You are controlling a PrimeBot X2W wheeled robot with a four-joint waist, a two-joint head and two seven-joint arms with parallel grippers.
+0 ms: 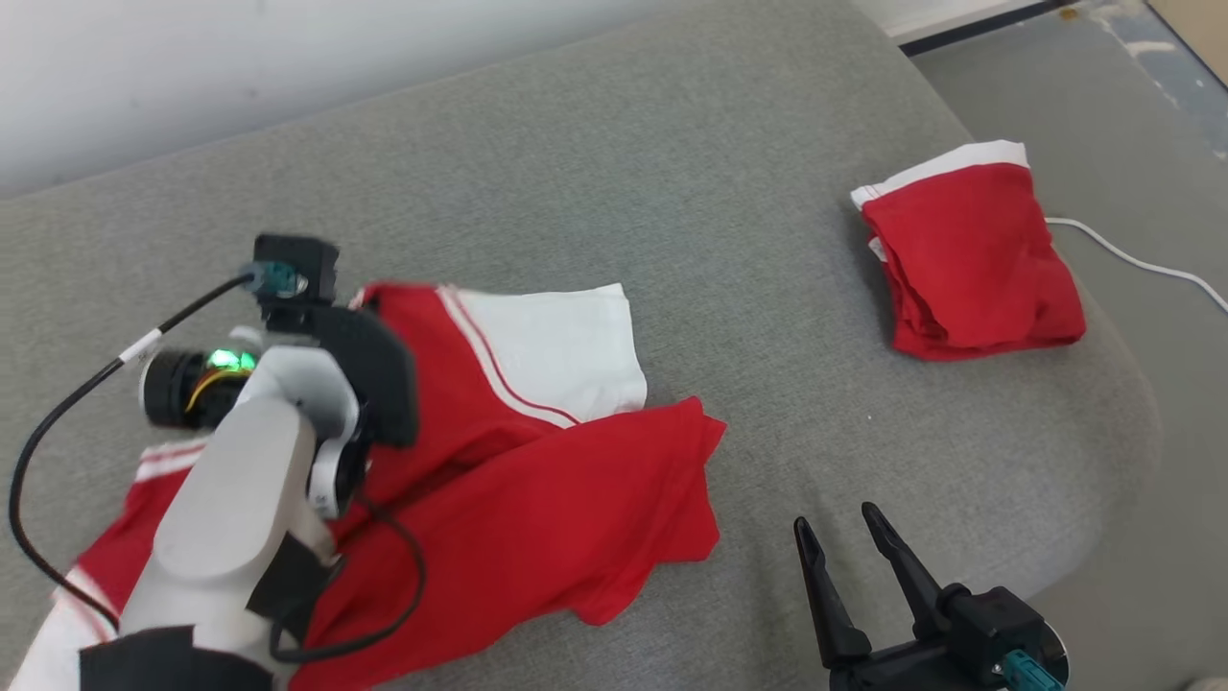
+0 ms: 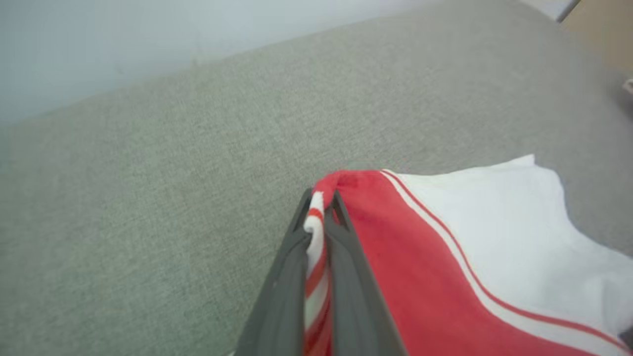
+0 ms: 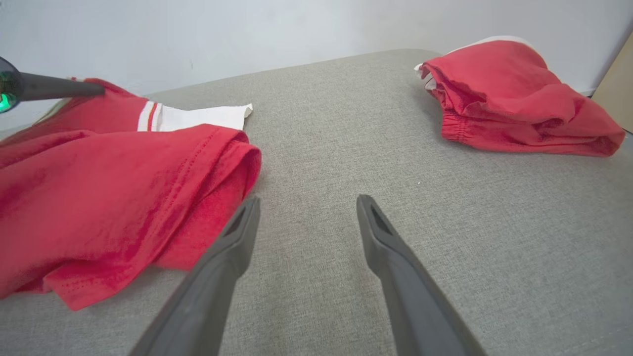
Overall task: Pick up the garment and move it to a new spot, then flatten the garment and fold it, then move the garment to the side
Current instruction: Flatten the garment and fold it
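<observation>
The garment (image 1: 537, 499), red with a white sleeve and striped trim, lies crumpled on the left of the grey cushion (image 1: 672, 173). My left gripper (image 2: 324, 205) is shut on its red-and-white striped edge, pinching a fold at the garment's far corner (image 2: 341, 180). In the head view the left forearm (image 1: 240, 499) reaches in over the garment's left part and hides some of it. My right gripper (image 1: 835, 518) hovers open over bare cushion to the right of the garment, with nothing between its fingers (image 3: 237, 232). The garment's red hem (image 3: 207, 198) sits just left of that gripper.
A second red piece of clothing (image 1: 969, 259) with a white band lies folded at the cushion's far right, near the rounded edge. A white cable (image 1: 1142, 264) runs on the floor beyond it. A pale wall (image 1: 288, 58) stands behind the cushion.
</observation>
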